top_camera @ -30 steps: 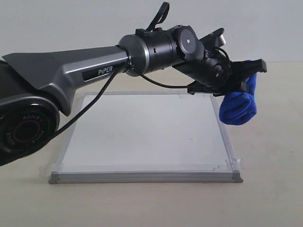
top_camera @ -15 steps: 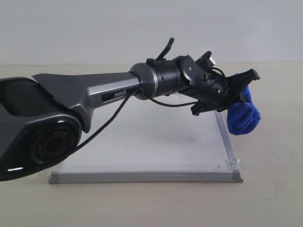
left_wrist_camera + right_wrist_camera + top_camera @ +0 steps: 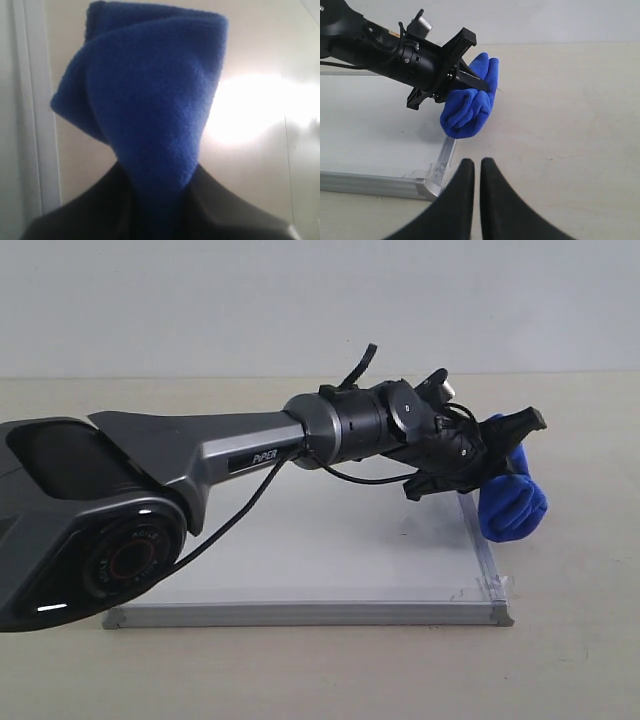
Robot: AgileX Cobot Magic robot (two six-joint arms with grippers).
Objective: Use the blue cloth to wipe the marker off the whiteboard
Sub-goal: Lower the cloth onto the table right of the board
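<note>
At the right edge of the board (image 3: 330, 540), about midway between its near and far corners, the left gripper (image 3: 515, 445) is clamped on the cloth (image 3: 512, 508). The arm reaches across the board from the left, with the wrist tilted down toward that edge. The cloth hangs from the fingers as a thick folded bundle. Its lower end overlaps the frame (image 3: 447, 152) and most of it lies outside the board, over the table (image 3: 580, 640). Whether it presses on the frame or hangs just above it cannot be told. In the left wrist view the cloth fills the middle, pinched between the two dark fingers, with the frame strip running along one side.

The right gripper (image 3: 476, 165) is off the board, over the table near the board's near right corner cap (image 3: 427, 187). Its fingers are drawn almost together with only a sliver between them, and they hold nothing.
</note>
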